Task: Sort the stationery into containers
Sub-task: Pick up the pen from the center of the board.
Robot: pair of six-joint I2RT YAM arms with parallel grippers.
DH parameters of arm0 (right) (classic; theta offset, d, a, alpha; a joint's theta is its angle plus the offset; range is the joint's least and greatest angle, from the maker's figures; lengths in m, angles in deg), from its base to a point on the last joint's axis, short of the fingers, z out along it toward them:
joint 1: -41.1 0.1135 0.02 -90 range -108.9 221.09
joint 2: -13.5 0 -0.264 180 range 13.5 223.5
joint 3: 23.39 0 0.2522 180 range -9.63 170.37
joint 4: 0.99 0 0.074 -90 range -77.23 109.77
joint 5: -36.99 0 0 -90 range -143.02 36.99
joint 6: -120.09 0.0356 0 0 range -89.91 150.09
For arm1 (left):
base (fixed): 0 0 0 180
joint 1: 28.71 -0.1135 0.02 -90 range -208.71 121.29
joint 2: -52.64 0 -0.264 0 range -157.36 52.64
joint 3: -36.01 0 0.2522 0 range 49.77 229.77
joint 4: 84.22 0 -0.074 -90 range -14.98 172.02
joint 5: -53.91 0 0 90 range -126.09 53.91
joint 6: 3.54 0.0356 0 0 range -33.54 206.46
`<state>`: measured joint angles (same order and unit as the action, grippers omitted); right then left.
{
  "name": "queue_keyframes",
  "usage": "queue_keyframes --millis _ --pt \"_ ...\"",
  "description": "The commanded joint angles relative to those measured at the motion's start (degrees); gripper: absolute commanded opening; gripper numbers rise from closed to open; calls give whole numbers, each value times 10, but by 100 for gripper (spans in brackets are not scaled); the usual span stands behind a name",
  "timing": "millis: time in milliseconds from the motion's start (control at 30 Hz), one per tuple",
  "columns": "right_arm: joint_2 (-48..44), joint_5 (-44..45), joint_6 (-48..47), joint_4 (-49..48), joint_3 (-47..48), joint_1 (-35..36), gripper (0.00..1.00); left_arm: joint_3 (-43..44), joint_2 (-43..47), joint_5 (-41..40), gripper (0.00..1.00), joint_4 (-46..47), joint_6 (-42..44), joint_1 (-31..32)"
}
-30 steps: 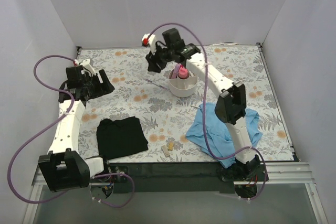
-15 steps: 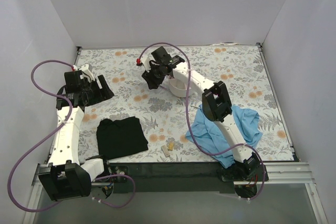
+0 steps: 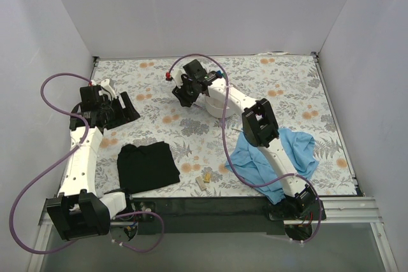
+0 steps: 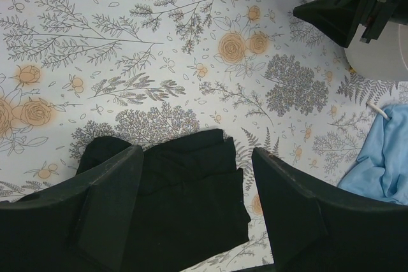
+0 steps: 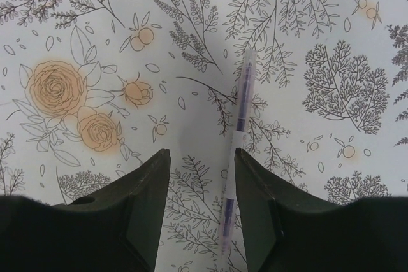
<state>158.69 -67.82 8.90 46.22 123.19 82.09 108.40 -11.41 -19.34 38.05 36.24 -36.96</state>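
Pen point(image 5: 239, 133): thin and clear-barrelled with dark purple ink, lying flat on the floral table point(image 5: 319, 17) left of the organiser; its near end runs in between the right gripper's fingers, close against the inner edge of one.
Right gripper point(image 5: 202, 157): fingers spread apart, holding nothing, poised over the pen at the far middle of the table.
Organiser point(image 4: 381, 62): white and round, standing just right of the right gripper, partly hidden by the right arm in the top view.
Left gripper point(image 4: 196, 154): fingers wide apart and empty, raised over the far left of the table.
Black cloth point(image 3: 148, 165): folded, near left; in the left wrist view it shows between the left fingers.
Blue cloth point(image 3: 299, 151): crumpled, near right, around the right arm.
Pale blocks point(image 3: 204, 180): small, at the near edge between the two cloths, well apart from the organiser.
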Motion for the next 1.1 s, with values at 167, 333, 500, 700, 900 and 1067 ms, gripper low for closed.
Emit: queue_keyframes --millis 167,333,500,700,900,1067 --pt "20 10 10 -54 12 -11 48 -1 -4 10 69 2 -2 1" --pt "31 7 20 -53 12 -20 45 -4 -11 14 69 5 -4 1" --pt "43 -23 32 -54 12 -30 40 -1 -16 14 70 5 -4 1" --pt "49 -37 27 -50 9 -30 18 -7 -18 14 70 5 -6 0" --pt "38 -48 1 -34 -9 -25 1 -11 -18 18 70 12 -9 0" --pt "0 -65 5 -44 6 -21 1 -12 -13 22 70 19 -13 1"
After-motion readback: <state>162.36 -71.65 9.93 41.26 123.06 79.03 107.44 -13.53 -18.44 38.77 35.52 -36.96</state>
